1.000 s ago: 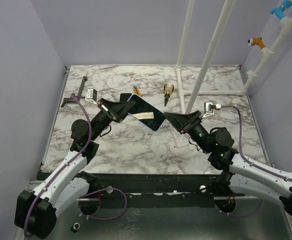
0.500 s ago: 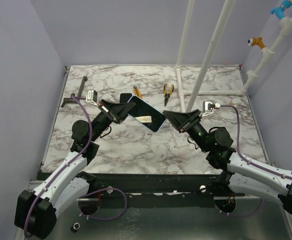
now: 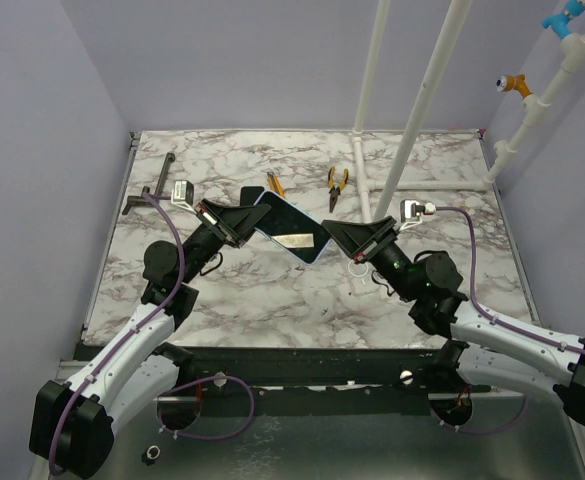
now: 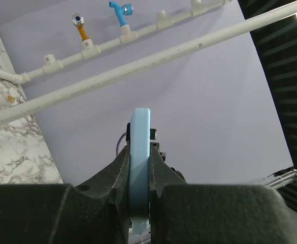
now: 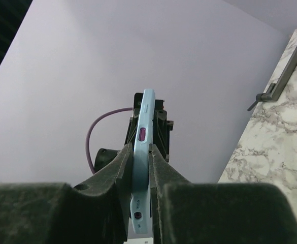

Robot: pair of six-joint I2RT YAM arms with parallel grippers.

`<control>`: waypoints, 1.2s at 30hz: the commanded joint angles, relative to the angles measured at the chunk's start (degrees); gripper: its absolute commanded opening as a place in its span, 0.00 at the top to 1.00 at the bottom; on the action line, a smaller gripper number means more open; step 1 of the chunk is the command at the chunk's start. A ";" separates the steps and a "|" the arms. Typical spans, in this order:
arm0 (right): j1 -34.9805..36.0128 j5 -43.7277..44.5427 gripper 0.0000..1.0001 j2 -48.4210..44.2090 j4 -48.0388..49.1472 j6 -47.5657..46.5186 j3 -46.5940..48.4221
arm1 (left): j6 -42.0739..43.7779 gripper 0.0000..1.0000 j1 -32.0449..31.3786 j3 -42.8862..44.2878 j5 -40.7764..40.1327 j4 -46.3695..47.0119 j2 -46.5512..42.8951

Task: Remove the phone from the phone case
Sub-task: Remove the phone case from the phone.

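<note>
The phone, inside its light-blue case, hangs above the middle of the marble table, the left gripper clamped on its left end and the right gripper closed on its right end.

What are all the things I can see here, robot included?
cased phone: one, light blue case, held above the table's middle
pliers: one, yellow handles, back of table
small tool: one, orange handle, left of the pliers
metal bar: one, dark, back left corner
pipes: several, white, back right
taps: two, one blue, one orange, on the right pipe
table: one, marbled white
left fingers: two, black, clamped on the phone
right fingers: two, black, clamped on the phone
</note>
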 commanded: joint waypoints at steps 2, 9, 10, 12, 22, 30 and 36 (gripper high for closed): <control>0.09 -2.36 0.87 0.76 3.67 2.30 1.88 | 0.16 1.00 0.11 -0.38 -1.37 3.82 -1.23; 0.11 -6.66 0.87 2.58 11.17 4.26 1.72 | 0.55 1.00 0.11 -1.10 -1.83 3.82 -0.54; 0.08 -7.30 0.82 2.93 11.81 4.52 2.00 | 0.69 1.00 0.11 -1.10 -1.79 3.82 -0.31; 0.06 -7.33 0.69 3.24 11.19 4.88 3.13 | 0.82 1.00 0.11 -1.14 -1.83 3.91 -0.12; 0.06 -5.88 0.76 2.40 9.46 5.86 3.00 | 1.59 1.00 0.11 -1.77 -2.62 3.89 -1.32; 0.05 -3.80 0.68 1.13 7.85 6.16 2.45 | 1.76 1.00 0.09 -1.85 -2.80 3.88 -1.73; 0.04 -2.54 0.70 0.09 4.05 5.98 2.80 | 1.95 1.00 0.11 -2.09 -2.97 3.82 -2.20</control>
